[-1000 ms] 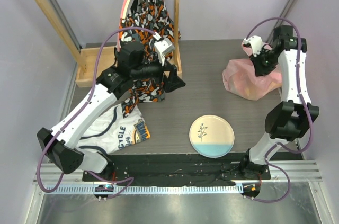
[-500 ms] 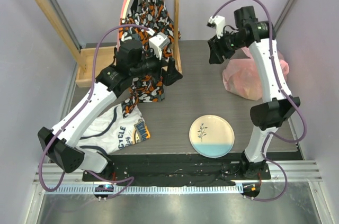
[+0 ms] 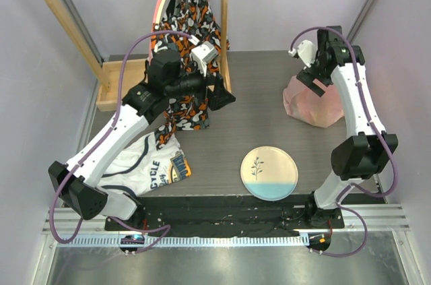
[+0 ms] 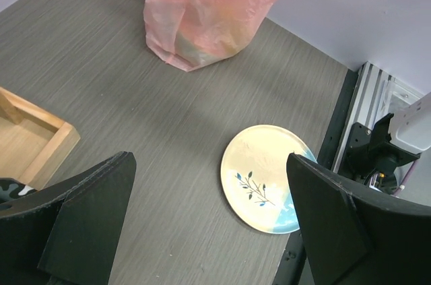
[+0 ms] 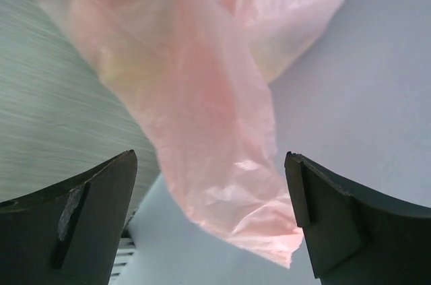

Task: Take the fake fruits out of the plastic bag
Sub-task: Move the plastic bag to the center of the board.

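Note:
The pink plastic bag (image 3: 318,104) sits bunched at the table's far right, also seen in the left wrist view (image 4: 201,21). The fake fruits are hidden inside it; only a faint yellowish tint shows through the film. My right gripper (image 3: 311,77) hovers open over the bag's upper left part. In the right wrist view a loose flap of the bag (image 5: 202,116) hangs between the spread fingers (image 5: 75,221) without being pinched. My left gripper (image 3: 223,95) stands open and empty above the table's middle left (image 4: 215,231).
A cream-and-blue plate (image 3: 269,172) lies near the front edge. A patterned garment (image 3: 187,25) hangs from a wooden rack (image 3: 108,86) at the back left, beside my left arm. A white printed shirt (image 3: 151,164) lies at the front left.
My right gripper went from shut to open. Its arm swung left away from the bag and came back over the bag's top. The left arm barely moved.

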You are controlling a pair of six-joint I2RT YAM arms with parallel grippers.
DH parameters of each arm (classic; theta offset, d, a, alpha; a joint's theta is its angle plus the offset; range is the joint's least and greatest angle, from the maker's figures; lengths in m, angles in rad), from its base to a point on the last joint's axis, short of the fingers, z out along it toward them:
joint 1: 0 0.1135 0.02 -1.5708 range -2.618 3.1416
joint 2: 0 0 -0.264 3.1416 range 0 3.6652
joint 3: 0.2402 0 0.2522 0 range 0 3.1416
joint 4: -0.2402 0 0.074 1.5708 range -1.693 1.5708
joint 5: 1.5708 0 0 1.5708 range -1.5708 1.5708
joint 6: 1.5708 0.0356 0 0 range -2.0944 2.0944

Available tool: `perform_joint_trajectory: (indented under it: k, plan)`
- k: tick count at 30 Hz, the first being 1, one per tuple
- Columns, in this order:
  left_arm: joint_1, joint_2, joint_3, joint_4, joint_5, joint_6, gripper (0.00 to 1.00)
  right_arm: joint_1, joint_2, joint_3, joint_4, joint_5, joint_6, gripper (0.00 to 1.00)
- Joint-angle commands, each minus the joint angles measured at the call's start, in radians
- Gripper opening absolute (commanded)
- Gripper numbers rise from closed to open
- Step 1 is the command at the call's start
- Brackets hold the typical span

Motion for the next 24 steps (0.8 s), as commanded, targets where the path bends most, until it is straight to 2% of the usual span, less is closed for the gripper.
perform_joint_trajectory:
  k: [1, 4, 5, 6, 7, 8, 9, 10, 11, 12, 13, 14, 16, 17, 20, 22, 23, 24]
  plan:
    - [0.003, 0.009, 0.008, 0.062, 0.036, 0.014, 1.00, -0.065, 0.031, -0.056, 0.103, 0.155, -0.079, 1.00]
    - [0.003, 0.018, 0.012, 0.063, 0.030, 0.012, 1.00, -0.067, 0.017, -0.154, 0.181, 0.187, -0.122, 0.98]
    - [0.003, 0.020, 0.013, 0.065, 0.029, 0.012, 1.00, -0.067, 0.014, -0.180, 0.221, 0.192, -0.136, 0.95]
    - [0.003, 0.023, 0.015, 0.065, 0.027, 0.011, 1.00, -0.062, 0.015, -0.208, 0.221, 0.198, -0.145, 0.87]
    - [0.003, 0.026, 0.021, 0.063, 0.025, 0.009, 1.00, -0.054, 0.024, -0.197, 0.194, 0.186, -0.137, 0.60]
    - [0.003, 0.029, 0.024, 0.062, 0.022, 0.009, 1.00, -0.047, 0.064, -0.170, 0.077, 0.160, -0.116, 0.47]
    - [0.003, 0.030, 0.027, 0.054, 0.015, 0.012, 1.00, -0.009, 0.089, -0.074, 0.012, 0.128, -0.086, 0.35]
    - [0.003, 0.036, 0.036, 0.051, -0.005, 0.014, 1.00, 0.005, 0.116, -0.008, -0.062, 0.017, -0.006, 0.15]
    - [0.003, 0.039, 0.044, 0.037, -0.017, 0.018, 1.00, 0.016, 0.195, 0.168, -0.217, -0.054, 0.037, 0.05]
    - [0.003, 0.050, 0.065, 0.031, -0.031, 0.033, 1.00, 0.027, 0.240, 0.273, -0.290, -0.219, 0.094, 0.01]
    - [0.003, 0.053, 0.077, 0.022, -0.069, 0.038, 1.00, 0.030, 0.301, 0.388, -0.359, -0.296, 0.217, 0.01]
    - [0.003, 0.058, 0.090, 0.017, -0.085, 0.043, 0.99, 0.035, 0.354, 0.527, -0.369, -0.334, 0.269, 0.01]
    - [0.003, 0.066, 0.117, 0.019, -0.099, 0.060, 0.99, 0.041, 0.385, 0.599, -0.365, -0.535, 0.303, 0.01]
    - [0.003, 0.070, 0.128, 0.016, -0.097, 0.064, 0.99, 0.044, 0.417, 0.651, -0.347, -0.585, 0.364, 0.01]
    - [0.003, 0.096, 0.176, -0.005, -0.103, 0.089, 1.00, 0.050, 0.448, 0.676, -0.255, -0.769, 0.531, 0.01]
    - [0.003, 0.119, 0.208, -0.016, -0.109, 0.110, 1.00, 0.050, 0.431, 0.619, -0.122, -0.914, 0.649, 0.01]
    - [0.003, 0.128, 0.220, -0.030, -0.122, 0.115, 1.00, 0.053, 0.426, 0.557, -0.080, -0.956, 0.760, 0.01]
    - [0.003, 0.141, 0.241, -0.038, -0.129, 0.116, 1.00, 0.054, 0.442, 0.547, -0.058, -0.998, 0.796, 0.04]
